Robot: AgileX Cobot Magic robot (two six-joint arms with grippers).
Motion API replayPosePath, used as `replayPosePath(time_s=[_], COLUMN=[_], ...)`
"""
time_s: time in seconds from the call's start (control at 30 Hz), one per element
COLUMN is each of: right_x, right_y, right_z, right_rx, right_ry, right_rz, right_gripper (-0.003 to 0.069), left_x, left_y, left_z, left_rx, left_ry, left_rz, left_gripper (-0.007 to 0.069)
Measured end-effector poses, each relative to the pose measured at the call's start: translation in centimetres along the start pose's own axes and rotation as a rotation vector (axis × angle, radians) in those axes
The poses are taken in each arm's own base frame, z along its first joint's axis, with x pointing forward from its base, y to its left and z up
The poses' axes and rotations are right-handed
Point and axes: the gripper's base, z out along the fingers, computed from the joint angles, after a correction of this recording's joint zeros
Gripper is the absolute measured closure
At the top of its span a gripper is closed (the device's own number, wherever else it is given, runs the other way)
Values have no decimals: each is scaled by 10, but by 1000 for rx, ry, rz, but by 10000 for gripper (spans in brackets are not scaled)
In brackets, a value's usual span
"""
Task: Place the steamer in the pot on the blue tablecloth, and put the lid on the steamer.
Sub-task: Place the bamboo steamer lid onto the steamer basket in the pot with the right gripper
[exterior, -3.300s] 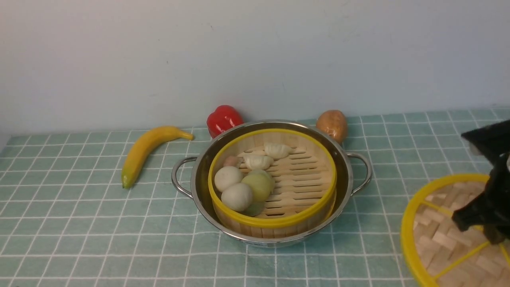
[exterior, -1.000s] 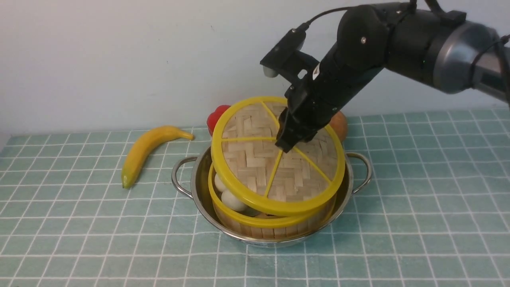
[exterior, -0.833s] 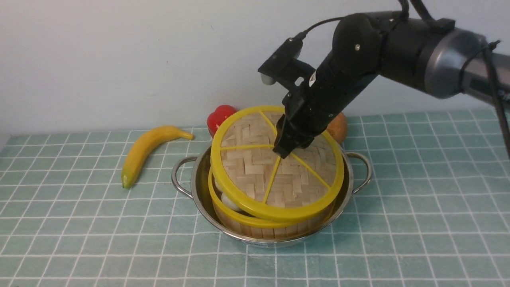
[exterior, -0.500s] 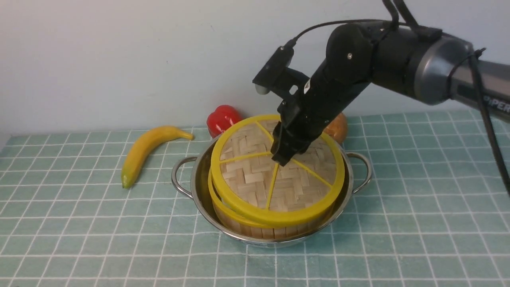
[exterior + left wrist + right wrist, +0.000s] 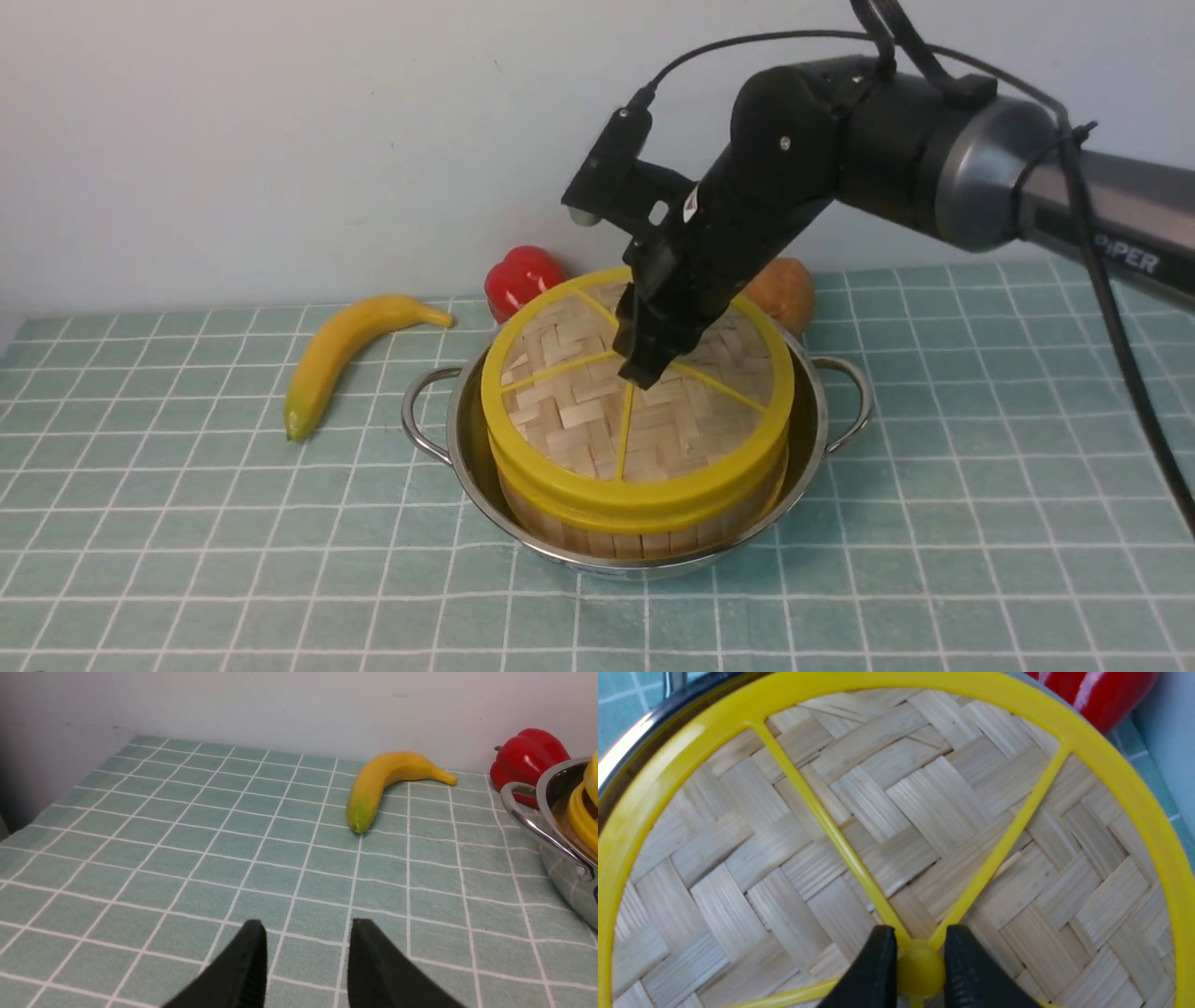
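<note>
The steel pot stands mid-table on the blue tablecloth. Inside it sits the bamboo steamer, its pale side showing under the lid. The woven, yellow-rimmed lid rests on the steamer's rim. My right gripper reaches down from the right and is shut on the lid's small yellow knob, with the woven lid filling the right wrist view. My left gripper hovers open and empty over bare cloth, left of the pot.
A banana lies left of the pot. A red pepper and a potato sit behind it near the wall. The cloth runs to the wall at the back.
The right arm has lowered the lid from a tilted hover above the steamer until it lies nearly flat on the steamer's rim, covering the buns and dumplings inside. Grip unchanged.
</note>
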Motion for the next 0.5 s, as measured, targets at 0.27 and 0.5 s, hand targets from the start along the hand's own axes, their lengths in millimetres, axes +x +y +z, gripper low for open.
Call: replayPosePath(time_s=[0.27,0.5], right_x=[0,4], right_y=[1,0], right_z=[-1,12], right_rx=[-7,-20], right_ry=[3,26], right_rz=[4,9], right_gripper=[516,516], left_x=[0,0], left_y=[0,0], left_z=[0,0], left_rx=[0,0], left_ry=[0,0], left_rz=[0,0], left_gripper=[382,382])
